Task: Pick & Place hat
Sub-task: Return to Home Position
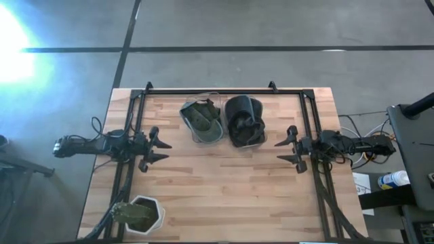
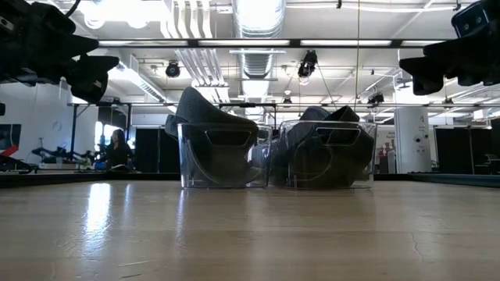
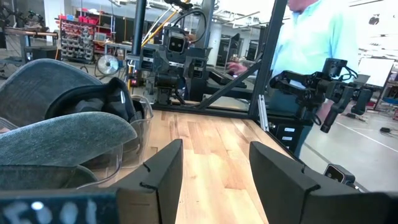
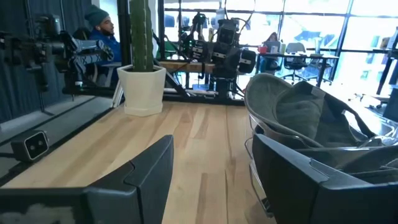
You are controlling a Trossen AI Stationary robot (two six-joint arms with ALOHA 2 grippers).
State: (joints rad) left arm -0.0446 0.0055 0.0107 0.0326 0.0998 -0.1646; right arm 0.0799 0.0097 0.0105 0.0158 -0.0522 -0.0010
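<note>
Left gripper (image 1: 161,150): fingers part open, empty, over table's (image 1: 224,190) left side.
Right gripper (image 1: 281,151): fingers part open, empty, over right side, facing inward.
Green caps (image 1: 201,118): inside left bin (image 1: 196,140).
Black cap (image 1: 244,122): inside right bin (image 1: 260,140), just beside left bin.
Cactus (image 1: 139,215): left-side corner, well apart.

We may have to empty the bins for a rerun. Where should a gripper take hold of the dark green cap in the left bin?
Probably grip the dark green cap by the fabric peak standing above the rim of the left transparent bin, coming straight down from above. The bin's walls block every side approach, and only that raised part is exposed. The left gripper, open, sits nearest.
</note>
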